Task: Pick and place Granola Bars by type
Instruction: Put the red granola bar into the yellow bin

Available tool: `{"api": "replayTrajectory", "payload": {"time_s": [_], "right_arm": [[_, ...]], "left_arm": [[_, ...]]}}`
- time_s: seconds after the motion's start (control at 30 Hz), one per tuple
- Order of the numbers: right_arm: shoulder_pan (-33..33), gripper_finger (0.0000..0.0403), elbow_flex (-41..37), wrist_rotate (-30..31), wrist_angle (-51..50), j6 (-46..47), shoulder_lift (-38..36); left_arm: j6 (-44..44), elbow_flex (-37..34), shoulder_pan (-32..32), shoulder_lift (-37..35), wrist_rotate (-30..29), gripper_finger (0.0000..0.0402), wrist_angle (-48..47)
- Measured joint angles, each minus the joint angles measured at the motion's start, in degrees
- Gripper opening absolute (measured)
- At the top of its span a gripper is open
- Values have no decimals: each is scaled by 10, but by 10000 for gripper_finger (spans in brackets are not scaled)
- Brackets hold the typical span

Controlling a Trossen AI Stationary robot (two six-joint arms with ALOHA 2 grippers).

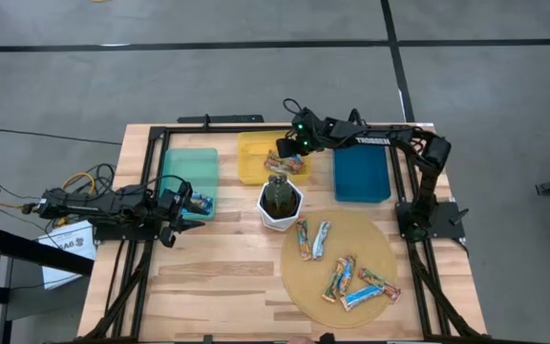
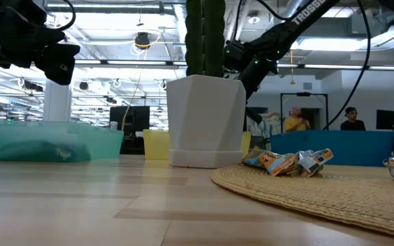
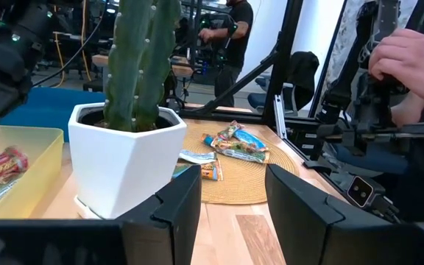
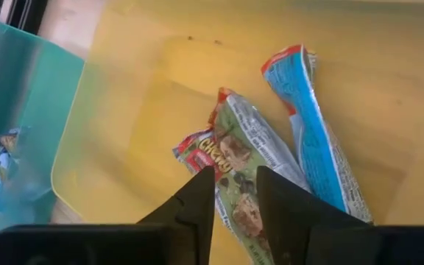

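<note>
Right jaws [image 4: 234,193] over the yellow plastic bin [image 1: 251,153], slightly parted, pinching nothing.
Green foil-wrapped granola bar [image 4: 252,151] lies directly beneath, long axis running away from me; left jaws [image 3: 230,199] stand spread, far off.

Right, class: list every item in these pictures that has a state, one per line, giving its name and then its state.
right gripper: over the yellow bin, fingers slightly apart, holding nothing.
left gripper: open, empty, beside the teal bin.
yellow bin: holds two bars.
teal bin: holds one bar.
blue bin: no bars visible.
woven mat: several bars lie loose.
cactus pot: upright.
</note>
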Motion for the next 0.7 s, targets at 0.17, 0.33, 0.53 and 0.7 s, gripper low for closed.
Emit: {"api": "replayTrajectory", "payload": {"time_s": [0.17, 0.33, 0.53, 0.7], "right_arm": [[0, 94, 0, 0, 3, -4, -1], [0, 95, 0, -8, -3, -36, -31], [0, 95, 0, -16, -89, -87, -106], [21, 95, 0, -15, -201, -146, -181]], "left_arm": [[0, 0, 0, 0, 0, 144, 0], [0, 0, 0, 0, 0, 144, 0], [0, 0, 0, 0, 0, 144, 0], [0, 0, 0, 0, 1, 144, 0]]}}
